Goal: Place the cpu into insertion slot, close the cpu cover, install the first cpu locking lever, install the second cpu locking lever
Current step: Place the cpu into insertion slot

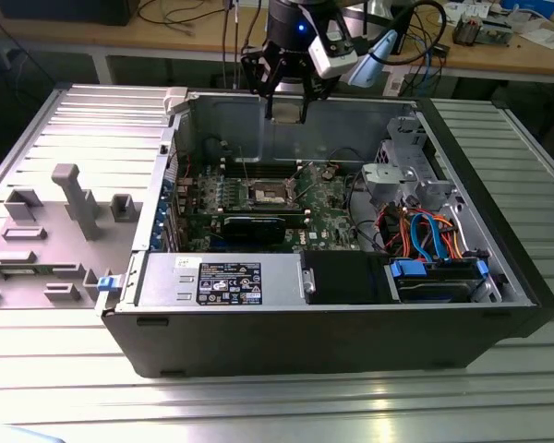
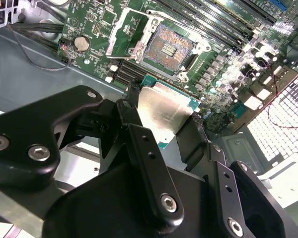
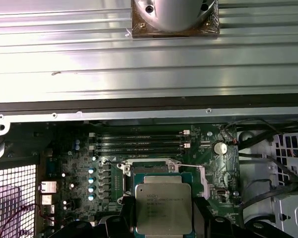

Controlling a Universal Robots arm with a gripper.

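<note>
Electronics lab: cluttered workbench (image 1: 148, 43), cables (image 1: 166, 11), open PC (image 1: 332, 337).

- Holding the cpu (image 2: 166, 114) in the gripper (image 2: 165, 109), black fingers (image 2: 130, 110) pressed on opposite edges.
- Poised short of the insertion slot (image 2: 168, 48), twelve o'clock from the cpu.
- Nine o'clock from the slot: cpu cover (image 2: 114, 34) swung open, coin battery (image 2: 81, 43) beyond.

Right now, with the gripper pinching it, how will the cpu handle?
The cpu looks like a rigid flat plate, so probably no flex. Thin and small, likely light. Pinched only by its edges in the gripper, the smooth metal could slip or tilt.
</note>
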